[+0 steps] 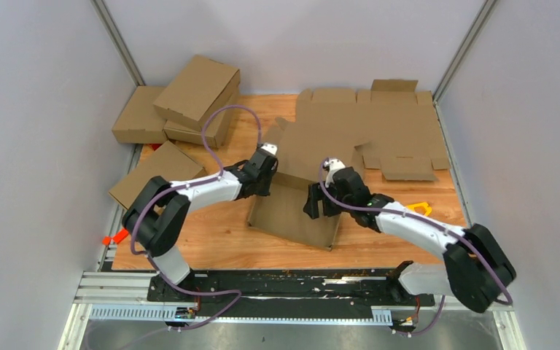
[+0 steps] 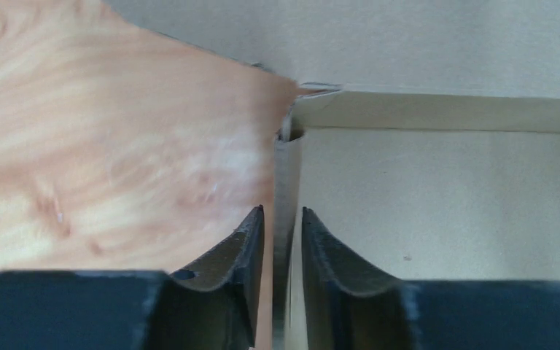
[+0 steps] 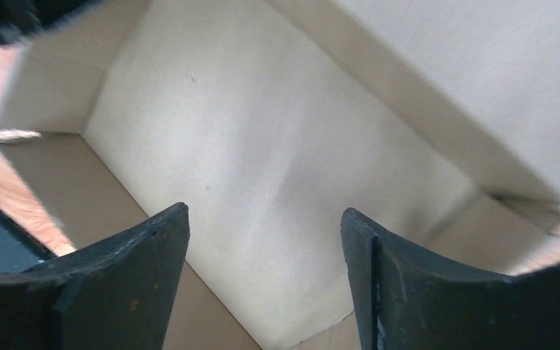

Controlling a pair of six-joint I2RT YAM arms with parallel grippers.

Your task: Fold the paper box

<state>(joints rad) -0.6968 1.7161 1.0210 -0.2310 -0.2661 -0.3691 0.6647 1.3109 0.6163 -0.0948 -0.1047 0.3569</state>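
the paper box (image 1: 292, 216) sits half-formed in the middle of the wooden table (image 1: 211, 240), its walls partly raised. the left gripper (image 2: 283, 219) is slightly open around the box's upright left wall. the right gripper (image 3: 262, 222) hangs over the box floor at its right side, jaws spread wide, holding nothing. flat cardboard blanks (image 1: 394, 131) lie far right; finished boxes (image 1: 189, 98) are piled far left.
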